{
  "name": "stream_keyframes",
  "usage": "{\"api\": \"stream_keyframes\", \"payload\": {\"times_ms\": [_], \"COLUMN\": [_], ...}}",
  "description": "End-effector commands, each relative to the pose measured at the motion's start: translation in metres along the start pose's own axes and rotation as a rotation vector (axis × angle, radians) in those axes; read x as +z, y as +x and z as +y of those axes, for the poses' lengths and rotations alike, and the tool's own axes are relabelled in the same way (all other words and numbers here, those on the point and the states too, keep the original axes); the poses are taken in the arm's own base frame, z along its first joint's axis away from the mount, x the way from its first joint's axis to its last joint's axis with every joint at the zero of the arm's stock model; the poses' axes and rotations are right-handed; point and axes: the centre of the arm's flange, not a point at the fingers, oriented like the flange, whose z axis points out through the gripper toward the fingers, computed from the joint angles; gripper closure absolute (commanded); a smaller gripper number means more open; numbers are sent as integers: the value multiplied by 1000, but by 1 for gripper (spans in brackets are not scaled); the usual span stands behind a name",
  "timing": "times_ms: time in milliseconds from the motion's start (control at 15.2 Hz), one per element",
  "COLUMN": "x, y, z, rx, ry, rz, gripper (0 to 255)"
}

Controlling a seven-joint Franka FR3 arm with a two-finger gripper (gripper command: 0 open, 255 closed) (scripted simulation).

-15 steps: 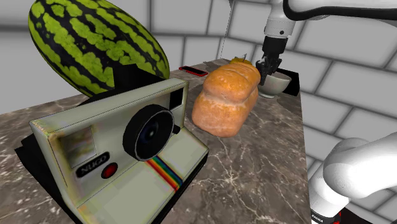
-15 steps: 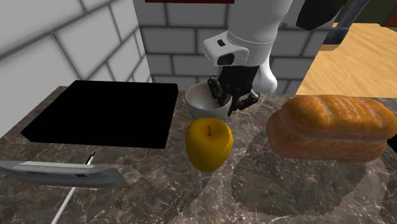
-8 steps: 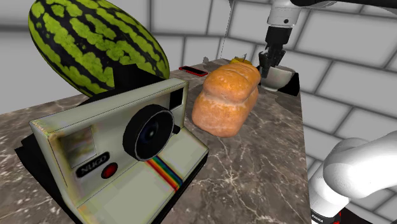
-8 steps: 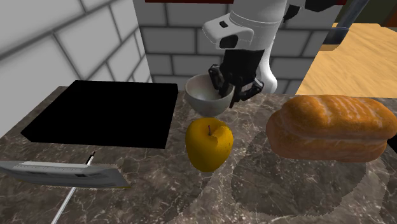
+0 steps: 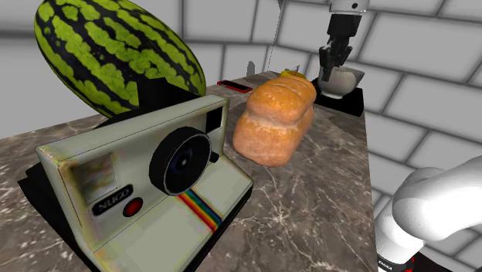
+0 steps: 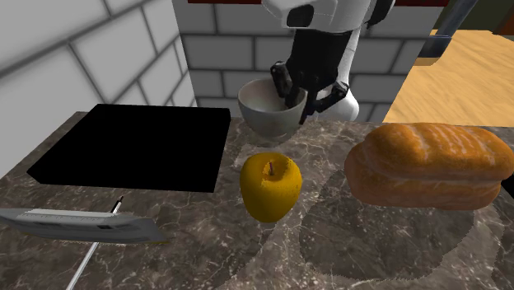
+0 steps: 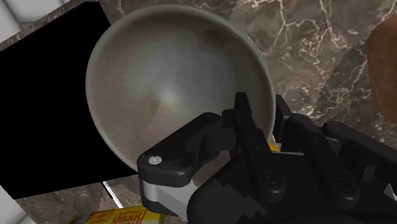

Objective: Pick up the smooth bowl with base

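the gripper (image 6: 301,99) is clamped on the rim of the pale footed bowl (image 6: 268,111), one finger inside and one outside. within the last second the bowl has risen off the marble counter (image 6: 329,247). it now hangs in the air on the far side of the yellow apple (image 6: 270,186) (the bread loaf (image 6: 428,165) lies to the right). the pick-up looks nearly complete.
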Motion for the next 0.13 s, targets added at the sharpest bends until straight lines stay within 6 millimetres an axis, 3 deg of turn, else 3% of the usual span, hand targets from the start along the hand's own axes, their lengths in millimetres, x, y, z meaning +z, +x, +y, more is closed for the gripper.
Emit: {"api": "stream_keyframes", "payload": {"times_ms": [0,66], "x": [-5,-5], "y": [0,0], "z": [1,1], "rx": [0,0], "ry": [0,0], "rz": [0,0], "gripper": [255,255]}}
